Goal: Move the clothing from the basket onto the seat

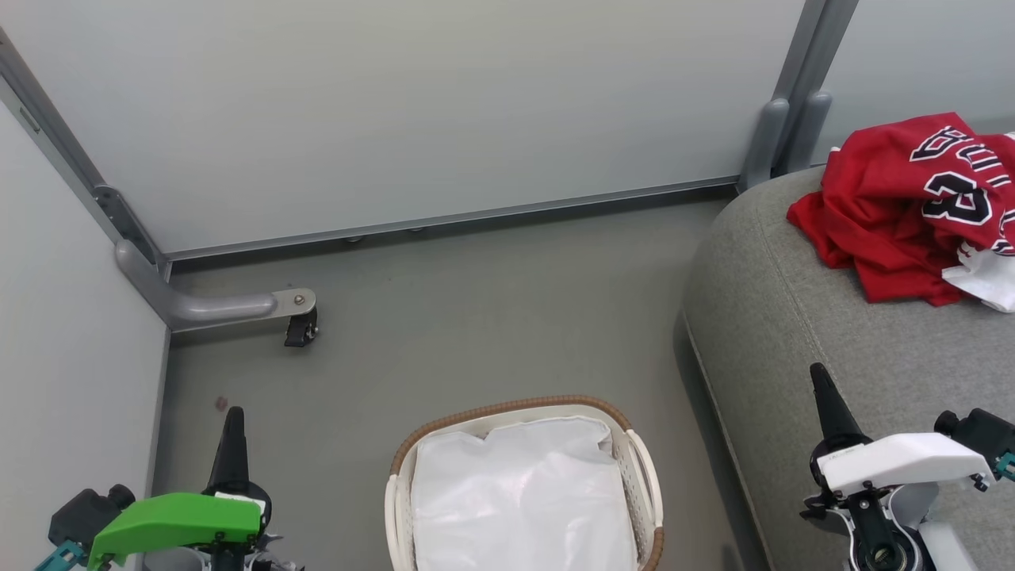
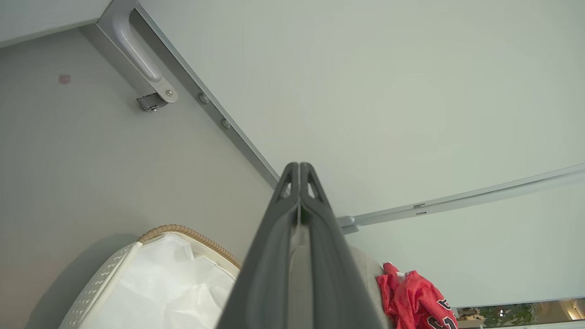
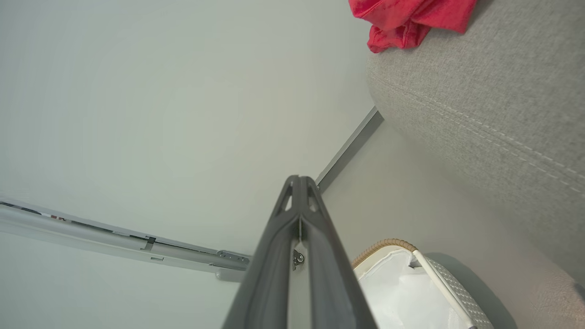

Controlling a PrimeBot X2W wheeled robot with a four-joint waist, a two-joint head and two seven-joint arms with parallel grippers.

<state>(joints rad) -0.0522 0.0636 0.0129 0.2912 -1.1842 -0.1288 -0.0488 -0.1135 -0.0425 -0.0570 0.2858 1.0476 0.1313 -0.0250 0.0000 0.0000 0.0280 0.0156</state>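
The red clothing (image 1: 904,202) lies heaped on the grey seat (image 1: 793,333) at the right, black white-edged lettering showing; it also shows as clothing (image 2: 413,299) and clothing (image 3: 406,20). The white basket (image 1: 642,476) with a brown woven rim stands on the floor at bottom centre, only its white lining visible inside. My left gripper (image 1: 234,416) is shut and empty, left of the basket. My right gripper (image 1: 817,373) is shut and empty, over the seat's front part. The pressed-together fingers show as left gripper (image 2: 299,165) and right gripper (image 3: 299,178).
Pale partition panels with grey metal frames close off the back and left. A partition foot with a small caster (image 1: 301,325) juts onto the grey floor (image 1: 492,317) at the left. A white crumpled piece (image 1: 987,277) lies beside the clothing on the seat.
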